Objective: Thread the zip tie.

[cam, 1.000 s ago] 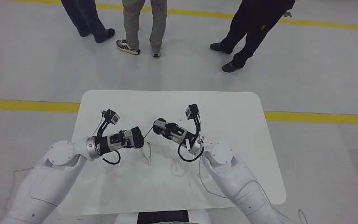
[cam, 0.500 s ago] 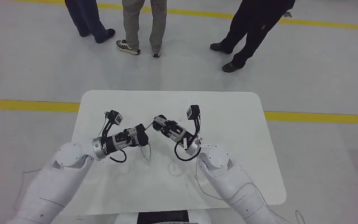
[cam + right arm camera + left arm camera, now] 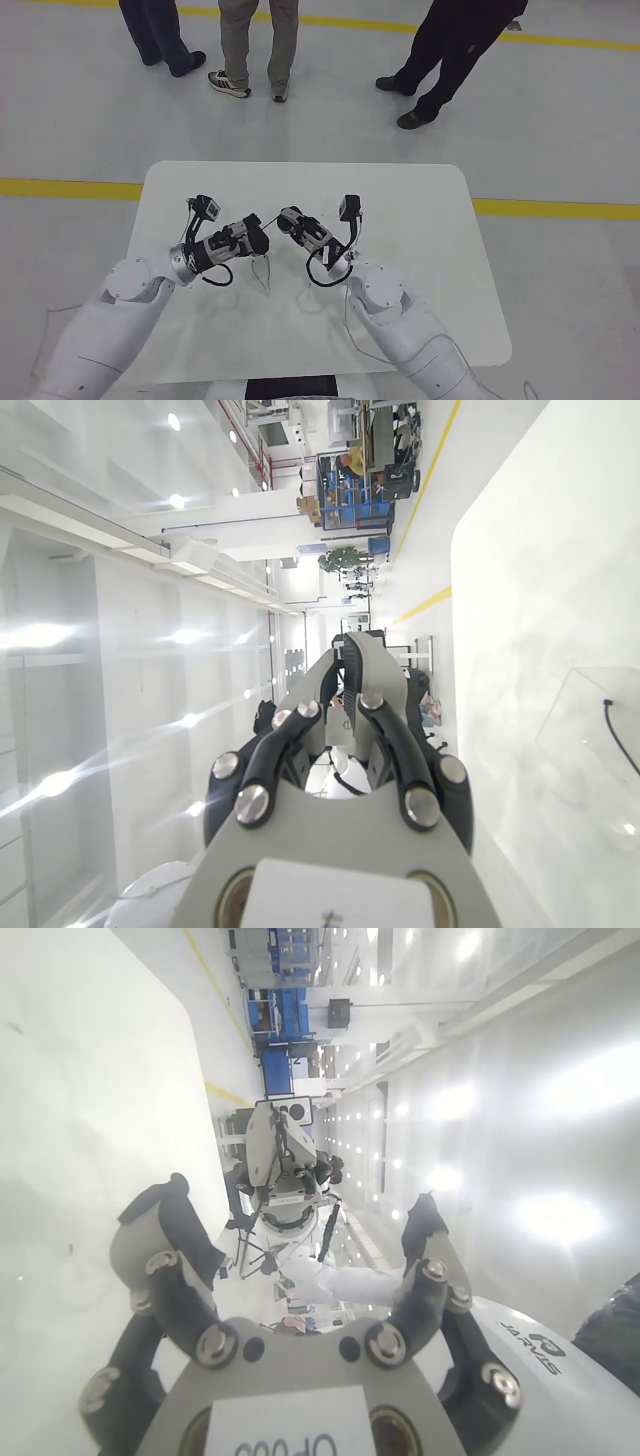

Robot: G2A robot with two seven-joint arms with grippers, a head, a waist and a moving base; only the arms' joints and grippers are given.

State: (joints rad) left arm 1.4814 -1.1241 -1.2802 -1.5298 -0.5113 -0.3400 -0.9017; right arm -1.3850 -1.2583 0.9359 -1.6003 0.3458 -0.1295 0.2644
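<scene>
Above the white desk [image 3: 420, 200] our grippers face each other, near but apart: the left gripper [image 3: 300, 1192] spread wide and empty, the right gripper [image 3: 342, 650] pinched narrow on the zip tie. We judge threading not yet begun; next the left gripper closes in on the tie's free end. The zip tie [image 3: 619, 732] sticks out of the right gripper above the desk, thin and black.
</scene>
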